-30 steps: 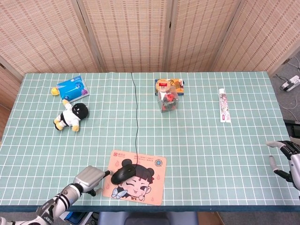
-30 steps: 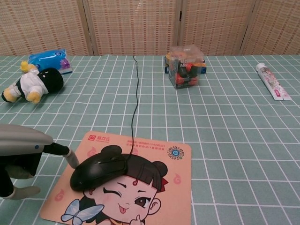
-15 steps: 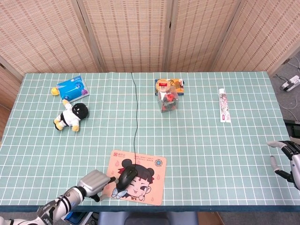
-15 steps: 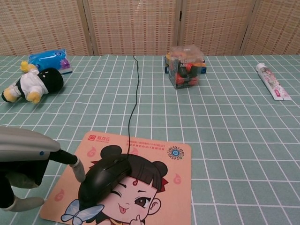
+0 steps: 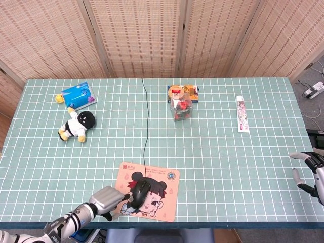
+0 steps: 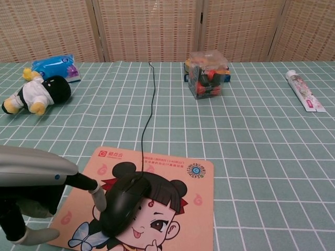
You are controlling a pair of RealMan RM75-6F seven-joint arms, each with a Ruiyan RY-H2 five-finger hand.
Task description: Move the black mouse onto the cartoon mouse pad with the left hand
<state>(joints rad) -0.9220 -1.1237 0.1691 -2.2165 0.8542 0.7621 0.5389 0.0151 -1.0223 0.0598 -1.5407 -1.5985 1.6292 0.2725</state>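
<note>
The black mouse lies on the cartoon mouse pad, over the girl's face, with its black cord running to the table's far edge. My left hand is at the pad's left edge near the table front. One finger reaches out and touches the mouse's left side; nothing is gripped. My right hand hovers at the table's right edge with fingers apart, holding nothing.
A panda plush and a blue packet lie at the far left. A clear box of small items stands at the far middle. A tube lies at the far right.
My left hand has moved right along the pad's edge, pushing the mouse. The mouse turned from lying crosswise to pointing away and shifted toward the pad's middle. The right hand stayed still.
</note>
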